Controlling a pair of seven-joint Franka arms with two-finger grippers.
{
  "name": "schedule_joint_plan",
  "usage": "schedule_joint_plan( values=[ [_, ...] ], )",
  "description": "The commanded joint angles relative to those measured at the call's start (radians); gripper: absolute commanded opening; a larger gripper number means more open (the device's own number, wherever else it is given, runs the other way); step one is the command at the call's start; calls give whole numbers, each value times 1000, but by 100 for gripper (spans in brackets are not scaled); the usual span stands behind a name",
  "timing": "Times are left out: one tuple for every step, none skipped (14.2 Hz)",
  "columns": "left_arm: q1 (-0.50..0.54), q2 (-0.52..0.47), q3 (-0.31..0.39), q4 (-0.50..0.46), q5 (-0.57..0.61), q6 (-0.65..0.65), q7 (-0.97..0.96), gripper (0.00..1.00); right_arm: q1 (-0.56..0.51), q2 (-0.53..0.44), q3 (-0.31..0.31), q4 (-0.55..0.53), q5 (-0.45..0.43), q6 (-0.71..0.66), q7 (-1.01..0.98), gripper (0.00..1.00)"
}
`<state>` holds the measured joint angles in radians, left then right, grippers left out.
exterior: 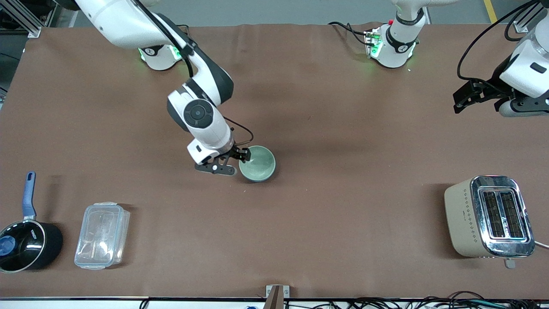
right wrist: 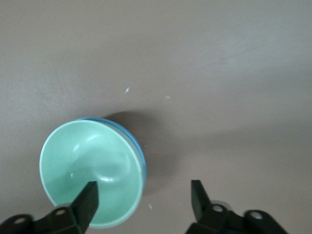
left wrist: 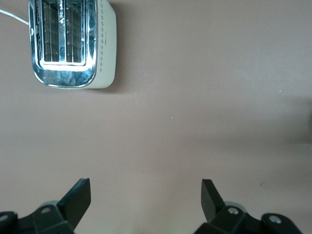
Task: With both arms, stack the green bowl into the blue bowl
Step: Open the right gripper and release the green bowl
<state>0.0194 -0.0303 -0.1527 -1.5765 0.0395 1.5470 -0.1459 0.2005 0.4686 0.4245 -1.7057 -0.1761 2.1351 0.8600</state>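
Observation:
The green bowl (exterior: pixel 257 163) sits nested inside the blue bowl in the middle of the table. In the right wrist view the green bowl (right wrist: pixel 90 173) fills the blue bowl (right wrist: pixel 139 148), of which only a thin rim edge shows. My right gripper (exterior: pixel 230 162) is open and empty, raised above the height of the bowls on the right arm's side; it also shows in the right wrist view (right wrist: pixel 144 200), with one finger (right wrist: pixel 87 197) over the green bowl's inside. My left gripper (exterior: pixel 469 96) is open and empty, held up over the left arm's end of the table; in its own view (left wrist: pixel 145 197) bare table and the toaster show below.
A beige toaster (exterior: pixel 489 216) stands near the front at the left arm's end, also in the left wrist view (left wrist: pixel 73 43). A clear plastic box (exterior: pixel 102 235) and a black saucepan with a blue handle (exterior: pixel 25 242) lie near the front at the right arm's end.

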Motion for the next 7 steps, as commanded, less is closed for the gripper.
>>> schedule_joint_plan(
  values=[
    [8,-14,-1,-10,-23,-13,8,100,-73,-181,22,-29,-20,-104,-4,100],
    [5,-14,-2,-10,-23,-13,5,100,-94,-221,17,-28,-22,-121,-15,100],
    [5,-14,-2,-8,-23,-13,5,100,-116,-266,1,-29,-22,-136,-53,100],
    [5,-13,-2,-8,-23,-13,6,100,-116,-298,-51,-29,-22,-167,-112,100],
    [5,-13,-2,-8,-23,-13,9,100,-112,-324,-113,-29,-22,-182,-177,100],
    [5,-13,-2,-8,-23,-13,9,100,-105,-350,-171,-29,-14,-191,-252,100],
    [2,-13,-4,-8,-23,-13,8,100,-105,-364,-217,-26,-11,-207,-312,100]
  ],
)
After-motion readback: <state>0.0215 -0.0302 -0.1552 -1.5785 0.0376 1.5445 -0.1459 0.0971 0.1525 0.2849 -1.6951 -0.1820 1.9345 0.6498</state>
